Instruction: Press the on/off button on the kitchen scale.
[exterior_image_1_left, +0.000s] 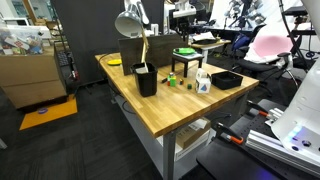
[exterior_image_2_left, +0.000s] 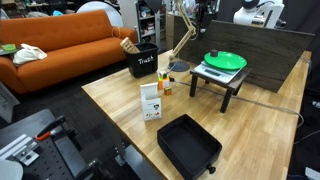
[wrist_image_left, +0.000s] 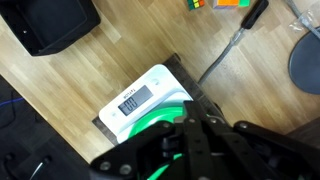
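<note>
The kitchen scale (wrist_image_left: 140, 95) is white with a grey display and carries a round green plate (wrist_image_left: 150, 135). It stands on a small black stand (exterior_image_2_left: 222, 82) on the wooden table, and shows in both exterior views (exterior_image_1_left: 185, 54) (exterior_image_2_left: 225, 62). In the wrist view my gripper (wrist_image_left: 190, 120) hangs directly above the green plate, with its black fingers pressed together and nothing between them. In an exterior view the gripper (exterior_image_2_left: 203, 14) is well above the scale. I cannot make out the on/off button.
On the wooden table (exterior_image_2_left: 120, 100) stand a black bin (exterior_image_2_left: 143, 62), a desk lamp (exterior_image_2_left: 180, 40), a white carton (exterior_image_2_left: 152, 101) and a black tray (exterior_image_2_left: 188, 146). A cable (wrist_image_left: 225, 55) runs off behind the scale. An orange sofa (exterior_image_2_left: 60, 45) stands beyond the table.
</note>
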